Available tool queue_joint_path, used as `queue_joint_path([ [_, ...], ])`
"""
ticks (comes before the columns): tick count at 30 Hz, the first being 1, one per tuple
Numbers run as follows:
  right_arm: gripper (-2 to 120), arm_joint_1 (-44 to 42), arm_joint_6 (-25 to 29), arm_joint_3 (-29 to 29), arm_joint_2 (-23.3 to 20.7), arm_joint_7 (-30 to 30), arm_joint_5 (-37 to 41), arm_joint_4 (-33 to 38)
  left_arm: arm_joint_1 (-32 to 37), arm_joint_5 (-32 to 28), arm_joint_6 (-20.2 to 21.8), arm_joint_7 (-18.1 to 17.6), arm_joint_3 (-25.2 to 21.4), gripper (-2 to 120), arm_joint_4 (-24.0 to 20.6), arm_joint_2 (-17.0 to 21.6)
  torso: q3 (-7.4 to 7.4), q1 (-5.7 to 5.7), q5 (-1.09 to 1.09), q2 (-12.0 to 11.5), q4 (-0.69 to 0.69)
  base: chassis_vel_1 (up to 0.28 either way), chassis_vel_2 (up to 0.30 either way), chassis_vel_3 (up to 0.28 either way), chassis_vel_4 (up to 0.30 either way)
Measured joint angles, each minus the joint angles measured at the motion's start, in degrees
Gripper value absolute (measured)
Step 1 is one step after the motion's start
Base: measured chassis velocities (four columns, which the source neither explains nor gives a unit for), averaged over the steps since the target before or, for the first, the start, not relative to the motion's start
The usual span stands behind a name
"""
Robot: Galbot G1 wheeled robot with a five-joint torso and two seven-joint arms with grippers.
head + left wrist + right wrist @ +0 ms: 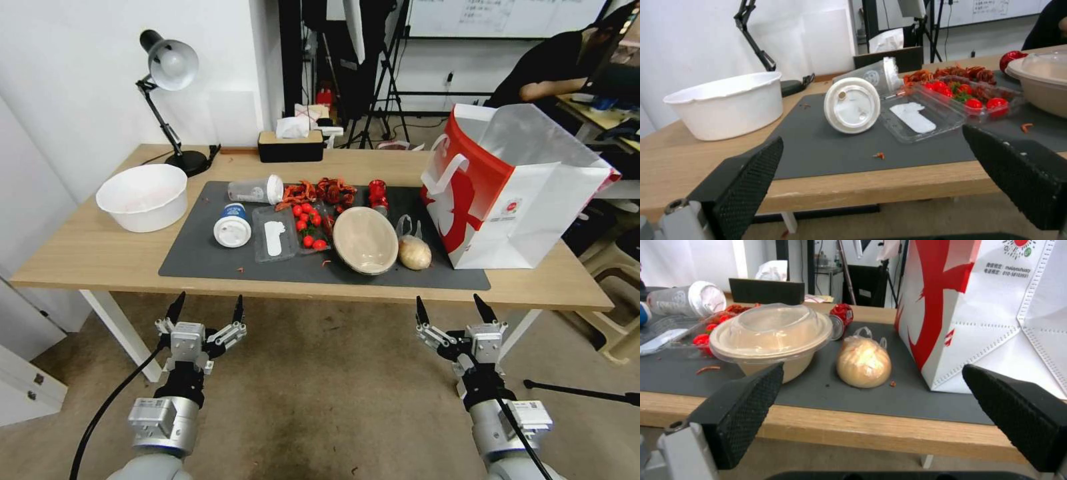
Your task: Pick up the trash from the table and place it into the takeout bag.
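Observation:
Trash lies on the dark mat of the table (pixel 100 257): a beige bowl (pixel 365 240) with clear lid, a clear bag holding a tan lump (pixel 414 252), a red can (pixel 378 195), two white-lidded cups (pixel 233 227) (pixel 257 190), a clear tray (pixel 275 233), red shells (pixel 320 192) and small red fruit. The takeout bag (pixel 513 193) stands open at the right end. My left gripper (pixel 207 310) and right gripper (pixel 457 308) hang open in front of the table's front edge, nothing held. The bowl (pixel 773 336), lump (pixel 864 363) and takeout bag (pixel 987 313) face the right gripper (pixel 876 416); a lidded cup (pixel 852 105) faces the left gripper (pixel 871 180).
A white tub (pixel 142 197) sits at the table's left, a black desk lamp (pixel 170 100) and a tissue box (pixel 291 143) at the back edge. Bare floor lies between me and the table. A person sits at a desk behind the bag.

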Motion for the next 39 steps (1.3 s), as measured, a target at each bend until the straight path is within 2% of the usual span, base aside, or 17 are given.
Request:
queue_joint_path([
  [23, 100, 0.0, 0.0, 0.0, 0.0, 0.0, 0.0, 0.0, 0.0, 0.0, 0.0, 0.0, 0.0, 100, 0.0, 0.0, 0.00, 0.00, 0.00, 0.0, 0.00, 0.000, 0.000, 0.000, 0.000],
  [27, 100, 3.8, -3.4, 1.1, -0.3, 1.0, 3.6, -1.0, -0.2, -0.3, 0.0, 0.0, 0.0, 100, 0.1, 0.0, 0.00, -0.01, 0.00, 0.0, -0.01, 0.000, 0.000, 0.000, 0.000],
  [30, 100, 10.2, -8.5, 3.1, -0.8, 2.6, 9.6, -2.9, -3.1, -4.8, 1.1, -0.2, 1.2, 100, 1.9, -0.1, 0.01, 0.01, 0.00, 0.0, 0.04, 0.000, 0.000, 0.000, 0.000],
  [32, 100, 10.8, -8.4, 3.3, -1.0, 2.3, 10.5, -3.5, -3.9, -6.1, 1.4, -0.3, 1.5, 100, 2.3, -0.1, 0.01, 0.02, 0.00, 0.0, 0.02, 0.000, 0.000, 0.000, 0.000],
  [33, 100, 11.3, -7.4, 3.5, -1.6, 1.7, 11.9, -4.8, -6.4, -10.0, 2.4, -0.5, 2.5, 100, 3.8, -0.2, 0.01, 0.02, 0.02, 0.0, 0.00, 0.000, 0.000, 0.000, 0.000],
  [35, 100, 11.6, -6.2, 3.5, -1.9, 1.4, 12.8, -5.6, -8.8, -13.8, 3.3, -0.8, 3.5, 100, 5.2, -0.4, 0.00, 0.01, -0.01, 0.0, 0.00, 0.000, 0.000, 0.000, 0.000],
  [39, 100, 11.8, -4.9, 3.3, -2.1, 0.8, 14.0, -6.2, -10.9, -17.2, 1.8, 0.2, 3.8, 100, 8.0, 0.1, 0.01, 0.02, -0.01, 0.0, -0.02, 0.000, 0.000, 0.000, 0.000],
])
